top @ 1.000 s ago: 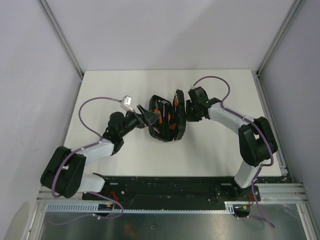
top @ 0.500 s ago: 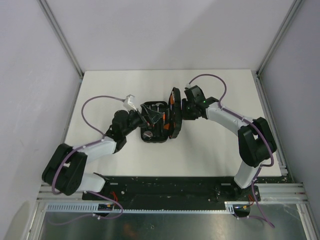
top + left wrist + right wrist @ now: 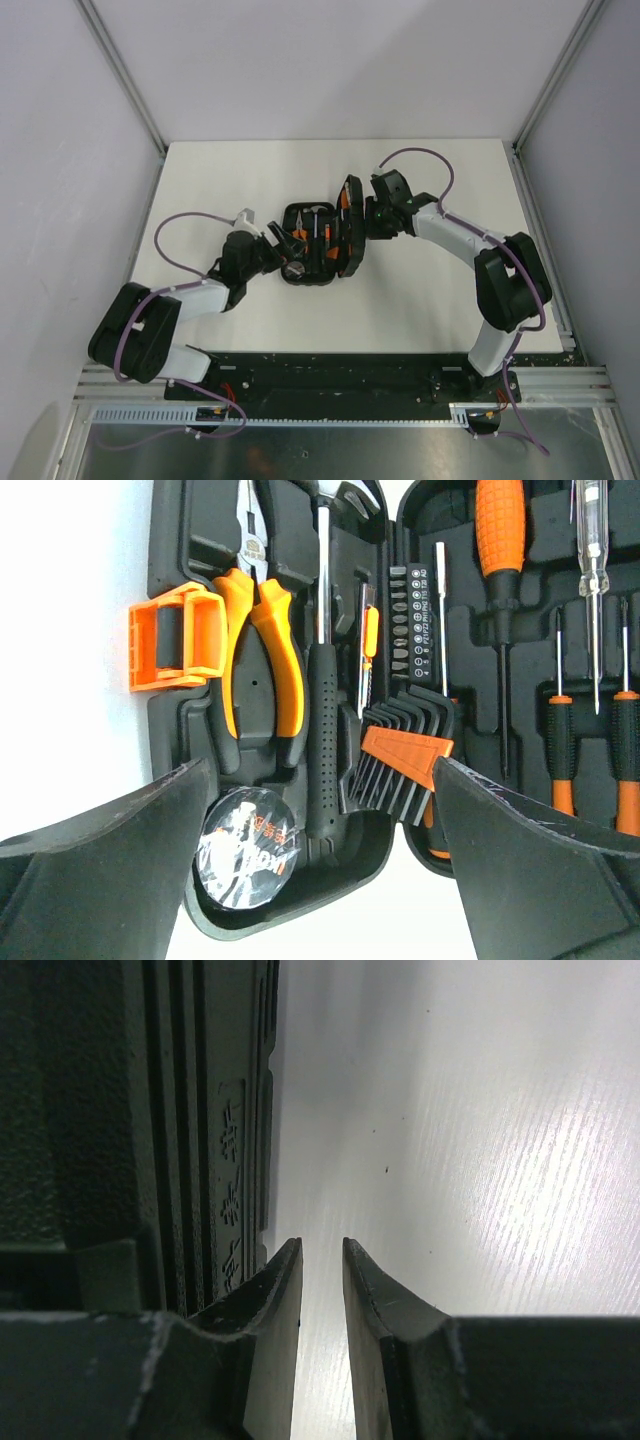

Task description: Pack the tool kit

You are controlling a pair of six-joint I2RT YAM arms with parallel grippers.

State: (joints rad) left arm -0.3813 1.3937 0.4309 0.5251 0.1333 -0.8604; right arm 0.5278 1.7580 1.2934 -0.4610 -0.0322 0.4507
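Left hand (image 3: 276,254) has backed off (fingers wide), tool kit (image 3: 318,242) just ahead.

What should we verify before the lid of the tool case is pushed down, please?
1. Tools seated: pliers, hex keys and tape roll lie in the base slots: ok.
2. Latch swung outward, off the rim: ok.
3. Right fingers beside the lid's outer face, narrowly parted, gripping nothing: ok.
4. Left fingers out of the lid's path: cannot tell; they stand wide open at the base's near end.
5. Lid shut: not ok; it stands raised.
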